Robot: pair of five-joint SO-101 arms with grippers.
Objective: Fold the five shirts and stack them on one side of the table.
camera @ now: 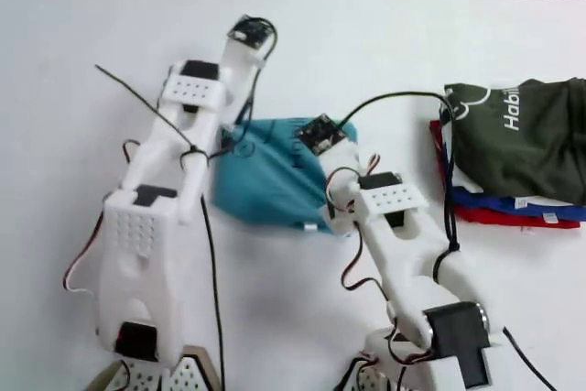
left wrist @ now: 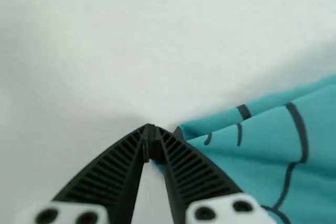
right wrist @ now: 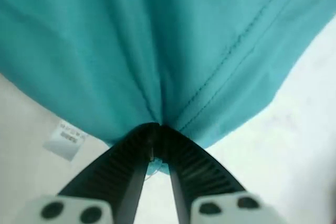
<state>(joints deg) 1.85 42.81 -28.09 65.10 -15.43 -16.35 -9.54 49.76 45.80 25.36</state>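
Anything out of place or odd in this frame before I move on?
Yes. The dark green shirt lies lumpy and askew on top of the flatter blue shirt and red shirt, whose edges stick out beneath. The teal shirt at the centre is bunched, puckering where the right gripper pinches it.

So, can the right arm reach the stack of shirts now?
Probably not yet: the right gripper is shut on the teal shirt. Otherwise the stack lies on its side of the table, with just a cable between.
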